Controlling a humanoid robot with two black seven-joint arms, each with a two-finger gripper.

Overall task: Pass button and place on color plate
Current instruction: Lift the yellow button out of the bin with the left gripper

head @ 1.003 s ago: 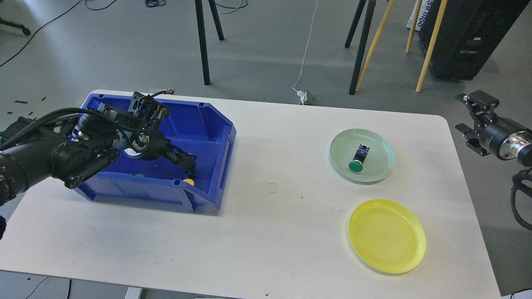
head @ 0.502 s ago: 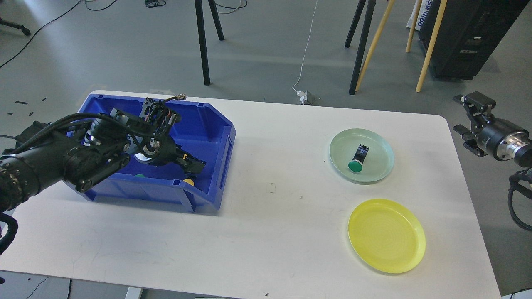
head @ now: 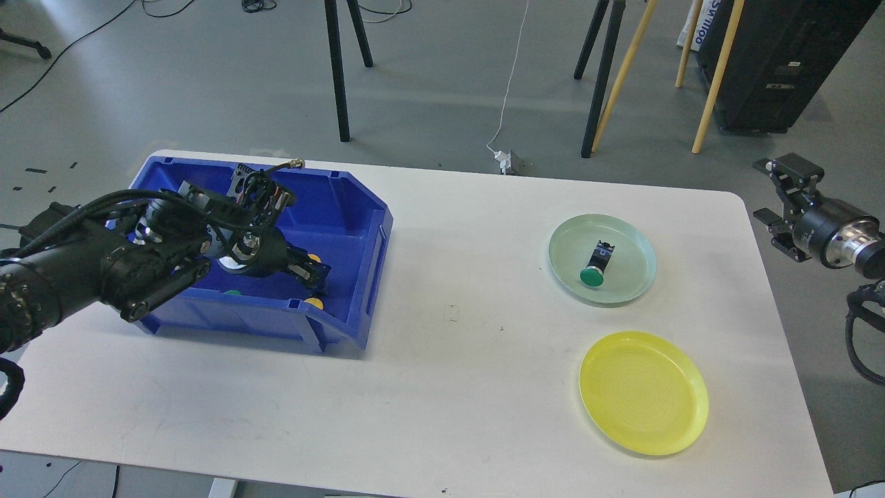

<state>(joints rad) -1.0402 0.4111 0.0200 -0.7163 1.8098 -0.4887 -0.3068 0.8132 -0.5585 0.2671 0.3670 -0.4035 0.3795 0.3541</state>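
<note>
My left gripper (head: pixel 313 271) reaches down into the blue bin (head: pixel 359 228) at the table's left. Its dark fingers sit right beside a yellow button (head: pixel 314 259); I cannot tell whether they hold it. Another yellow button (head: pixel 314 303) and a green button (head: pixel 232 292) lie by the bin's front wall. A green button with a black body (head: pixel 594 265) lies on the pale green plate (head: pixel 632 242). The yellow plate (head: pixel 643 392) holds nothing. My right gripper (head: pixel 774 190) hovers open and empty off the table's right edge.
The white table (head: pixel 449 360) has rounded corners. Black tripod legs (head: pixel 337 76) and wooden poles (head: pixel 622 76) stand on the floor behind it. A black case (head: pixel 781 62) stands at the back right.
My left gripper has shifted slightly back to the left inside the bin, and a yellow button now shows beside its fingers. The right arm has barely moved.
</note>
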